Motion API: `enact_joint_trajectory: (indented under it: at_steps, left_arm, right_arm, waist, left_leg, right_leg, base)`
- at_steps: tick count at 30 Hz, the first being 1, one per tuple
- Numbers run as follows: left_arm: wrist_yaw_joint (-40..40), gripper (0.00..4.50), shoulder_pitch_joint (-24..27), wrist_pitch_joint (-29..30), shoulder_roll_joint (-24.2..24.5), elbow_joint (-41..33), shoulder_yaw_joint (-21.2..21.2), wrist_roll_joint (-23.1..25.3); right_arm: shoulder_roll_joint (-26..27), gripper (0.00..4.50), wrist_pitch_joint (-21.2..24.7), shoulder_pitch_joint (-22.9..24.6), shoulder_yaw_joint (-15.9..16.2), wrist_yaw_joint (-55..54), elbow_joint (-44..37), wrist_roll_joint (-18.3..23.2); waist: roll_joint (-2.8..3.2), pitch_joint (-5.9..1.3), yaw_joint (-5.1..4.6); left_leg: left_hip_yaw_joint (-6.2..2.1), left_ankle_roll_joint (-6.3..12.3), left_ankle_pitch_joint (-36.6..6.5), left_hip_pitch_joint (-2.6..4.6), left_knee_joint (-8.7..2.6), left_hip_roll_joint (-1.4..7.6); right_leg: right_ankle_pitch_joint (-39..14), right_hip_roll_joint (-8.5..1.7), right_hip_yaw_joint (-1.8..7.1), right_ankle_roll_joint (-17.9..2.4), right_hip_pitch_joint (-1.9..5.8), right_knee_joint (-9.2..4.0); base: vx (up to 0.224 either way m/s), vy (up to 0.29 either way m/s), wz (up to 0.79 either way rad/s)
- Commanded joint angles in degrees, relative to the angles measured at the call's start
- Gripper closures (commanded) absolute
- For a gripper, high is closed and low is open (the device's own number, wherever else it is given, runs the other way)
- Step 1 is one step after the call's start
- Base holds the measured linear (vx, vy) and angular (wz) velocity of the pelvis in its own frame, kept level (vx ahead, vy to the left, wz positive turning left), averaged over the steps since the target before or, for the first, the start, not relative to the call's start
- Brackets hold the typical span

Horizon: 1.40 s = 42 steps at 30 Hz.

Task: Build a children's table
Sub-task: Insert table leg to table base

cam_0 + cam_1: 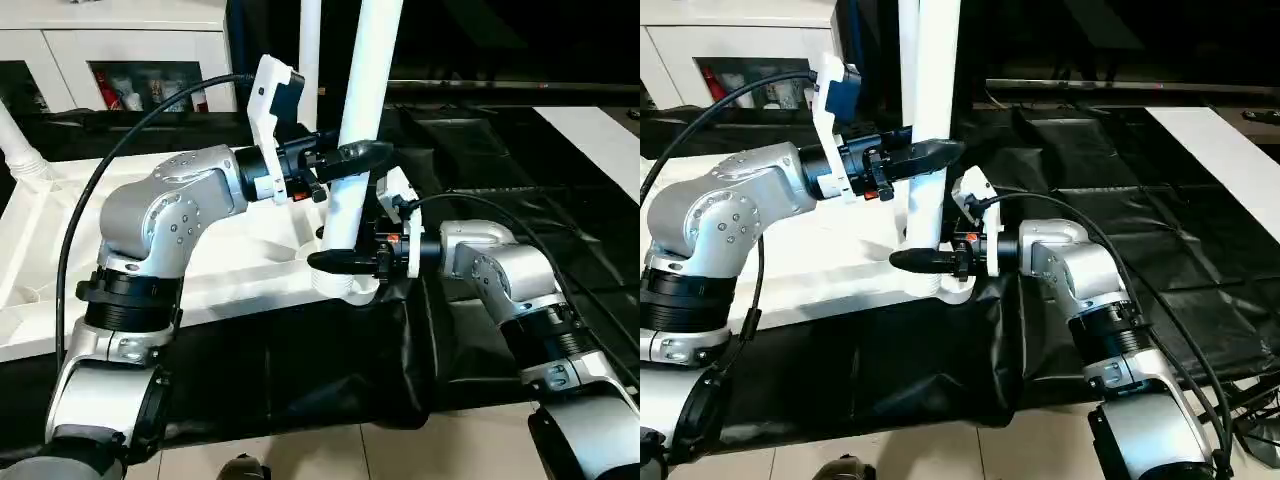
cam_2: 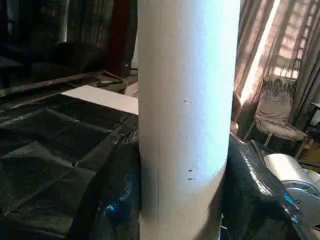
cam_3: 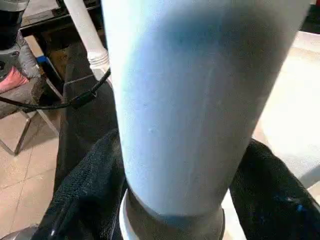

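Left eye view: we see the black-draped work table (image 1: 300, 370) carrying the white tabletop (image 1: 40, 250) underside up, tiled floor along its near edge. One leg (image 1: 358, 120) stands upright in the socket (image 1: 345, 285) at the tabletop's near right corner. Left gripper (image 1: 352, 160) is clamped on that leg higher up. Right gripper (image 1: 340, 262) straddles the leg just above the socket; we can't tell if its fingers grip. Open black cloth lies right of that corner
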Motion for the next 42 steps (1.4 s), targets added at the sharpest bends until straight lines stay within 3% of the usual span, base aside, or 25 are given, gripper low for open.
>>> enact_joint_trajectory:
  at_steps: [1, 14, 16, 25, 39, 40, 42]
  left_arm:
    - [-0.22, 2.69, -0.54, -0.35, 0.18, -0.51, 0.24, 0.13]
    - [-0.13, 2.69, -0.71, -0.36, 0.15, -0.43, 0.31, -0.03]
    - [-0.12, 2.69, -0.69, -0.34, 0.14, -0.52, 0.28, -0.04]
    - [-0.14, 2.69, -0.45, -0.19, 0.24, -0.95, 0.16, -0.09]
    - [-0.34, 2.69, -0.34, 0.12, 0.19, -0.90, 0.09, -0.34]
    - [0.22, 1.99, -0.63, 2.05, -0.28, -0.39, 0.83, -1.58]
    - [-0.19, 1.99, -0.85, 4.09, -0.93, -0.59, 2.16, -4.23]
  right_arm:
    - [-0.19, 1.54, -0.41, -0.98, -1.27, -0.27, -0.47, 0.48]
    - [-0.07, 1.54, 0.48, -0.56, -1.16, 0.94, -1.00, 1.17]
    - [0.00, 1.87, 0.50, -0.45, -1.10, 0.99, -1.04, 1.22]
    - [0.07, 2.53, 0.50, -0.43, -1.47, 1.15, -0.86, 1.56]
    - [0.26, 2.59, 0.16, -0.08, -1.68, 1.30, -0.92, 1.84]
    - [0.29, 2.59, 0.15, -0.04, -1.72, 1.22, -0.98, 1.87]
    - [0.43, 2.59, 0.06, 0.03, -1.91, 0.96, -1.03, 1.95]
  waist:
    - [0.31, -4.94, -0.03]
    - [0.25, -4.94, 0.02]
    - [0.22, -4.95, 0.05]
    - [0.31, -4.96, 0.04]
    - [0.50, -5.03, 0.09]
    - [0.63, -5.03, 0.06]
    - [0.63, -5.02, 0.06]
  left_leg:
    - [-0.42, -0.20, -7.50, 1.00, -3.56, 1.84]
    - [-0.43, -0.05, -7.33, 0.99, -3.56, 1.86]
    - [-0.41, -0.02, -7.29, 0.95, -3.53, 1.81]
    - [-0.44, -0.12, -7.22, 0.96, -3.54, 1.84]
    - [-0.49, -0.24, -7.48, 1.01, -3.53, 1.86]
    - [-0.46, -0.33, -7.50, 1.00, -3.49, 1.82]
    - [-0.47, -0.30, -7.85, 1.03, -3.49, 1.80]
  right_leg:
    - [-3.99, -3.32, 2.93, -13.13, 3.62, -3.38]
    - [-4.09, -3.31, 2.89, -13.14, 3.60, -3.35]
    - [-4.26, -3.35, 2.90, -13.07, 3.66, -3.39]
    - [-3.72, -3.31, 2.88, -13.22, 3.62, -3.33]
    - [-3.10, -3.29, 2.85, -13.54, 3.64, -3.25]
    - [-2.80, -3.28, 2.86, -13.71, 3.64, -3.13]
    - [-3.04, -3.31, 2.84, -13.97, 3.65, -3.23]
  base:
    - [0.000, 0.000, 0.00]
    - [0.000, 0.000, 0.00]
    - [0.000, 0.000, 0.00]
    - [0.000, 0.000, 0.00]
    - [0.000, 0.000, 0.00]
    - [0.000, 0.000, 0.00]
    - [0.000, 0.000, 0.00]
